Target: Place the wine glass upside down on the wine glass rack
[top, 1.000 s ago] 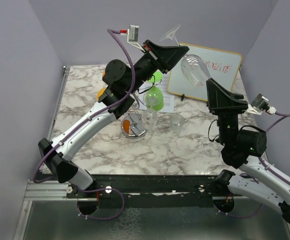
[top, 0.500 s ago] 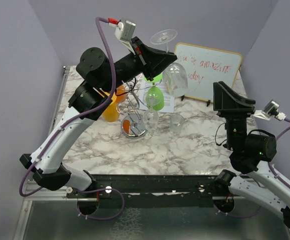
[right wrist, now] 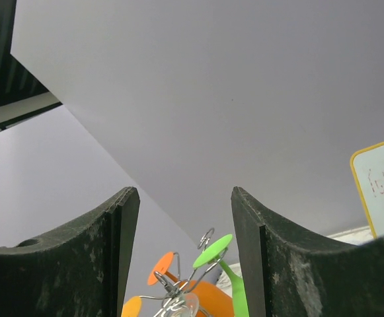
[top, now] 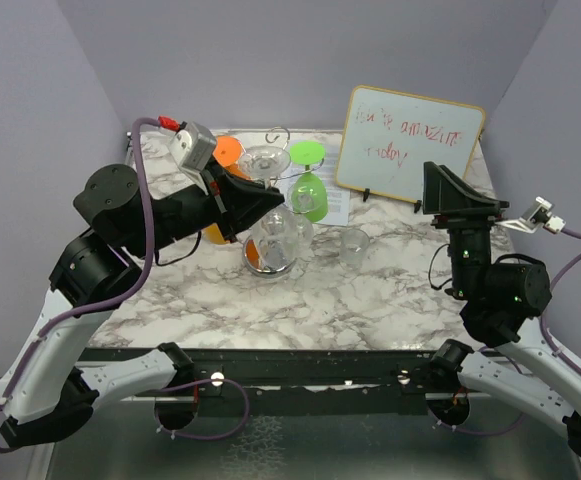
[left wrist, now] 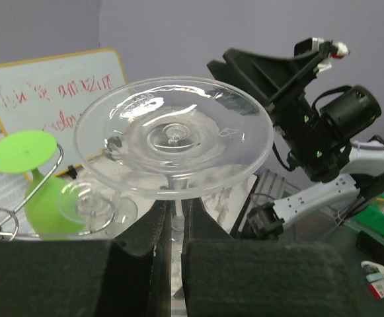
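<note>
Left hand [left wrist: 176, 228] pinched narrow on the stem of the clear wine glass [left wrist: 173, 135], foot up, bowl down. The glass hangs in front of the wine glass rack [top: 270, 270], which stands mid-table toward the far edge. Cannot tell whether the glass touches the wire arms. A green glass [top: 310, 192] and an orange glass [top: 228, 150] hang inverted on the rack, one to each side. A clear tumbler [top: 354, 244] sits on the table [top: 370, 300] just right of the rack. A whiteboard [top: 410, 140] leans at the far right corner. Right hand [right wrist: 185, 251] is raised near the right edge, fingers wide, gripping nothing.
</note>
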Motion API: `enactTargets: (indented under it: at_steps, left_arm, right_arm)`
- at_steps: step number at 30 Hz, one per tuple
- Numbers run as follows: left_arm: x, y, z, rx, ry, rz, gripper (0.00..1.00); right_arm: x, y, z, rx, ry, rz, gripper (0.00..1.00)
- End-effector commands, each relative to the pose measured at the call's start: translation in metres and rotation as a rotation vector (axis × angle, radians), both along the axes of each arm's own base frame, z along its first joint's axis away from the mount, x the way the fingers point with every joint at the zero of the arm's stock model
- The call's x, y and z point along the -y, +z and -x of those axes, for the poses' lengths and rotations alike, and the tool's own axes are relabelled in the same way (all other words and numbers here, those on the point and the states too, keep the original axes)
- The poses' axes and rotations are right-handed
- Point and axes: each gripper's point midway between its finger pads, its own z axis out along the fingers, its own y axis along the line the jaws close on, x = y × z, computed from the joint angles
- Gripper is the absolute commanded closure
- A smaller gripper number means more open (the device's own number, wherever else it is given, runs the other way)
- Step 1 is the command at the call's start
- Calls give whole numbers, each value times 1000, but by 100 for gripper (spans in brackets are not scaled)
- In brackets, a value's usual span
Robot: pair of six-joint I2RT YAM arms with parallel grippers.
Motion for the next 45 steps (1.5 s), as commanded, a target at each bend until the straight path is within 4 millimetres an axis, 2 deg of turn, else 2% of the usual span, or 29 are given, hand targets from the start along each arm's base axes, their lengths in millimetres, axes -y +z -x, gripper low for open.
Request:
enactTargets:
  at_steps: [1, 5, 7, 11, 16, 20, 25, 32, 45]
  left_arm:
    - [2, -47, 12, -57, -65, -95, 100]
    - [2, -90, 11, -78, -73, -169, 100]
    - [1, -107, 5, -90, -49, -199, 100]
    - [-1, -124, -3, -90, -12, -225, 100]
    - [-6, -136, -7, -34, 21, -224, 100]
    - [-11, -145, -13, 20, 61, -222, 100]
    - [-17, -155, -16, 81, 95, -211, 100]
    - [-23, -159, -23, 136, 150, -179, 100]
    - [-26, -156, -25, 198, 171, -159, 100]
  right_arm:
    - [1, -2, -5, -41, -21, 4, 38]
    - [-15, 2, -10, -64, 13, 83, 38]
    - [-38, 10, -10, -42, 66, 221, 38]
    - [-88, 9, -10, -74, 226, 545, 38]
    - [-137, -15, 2, -134, 480, 721, 37]
    - [-173, -30, 14, -207, 701, 687, 36]
    - [-202, -39, 18, -331, 871, 526, 36]
    - [-223, -50, 22, -453, 1004, 391, 40]
    - [-237, -76, 23, -585, 1078, 387, 44]
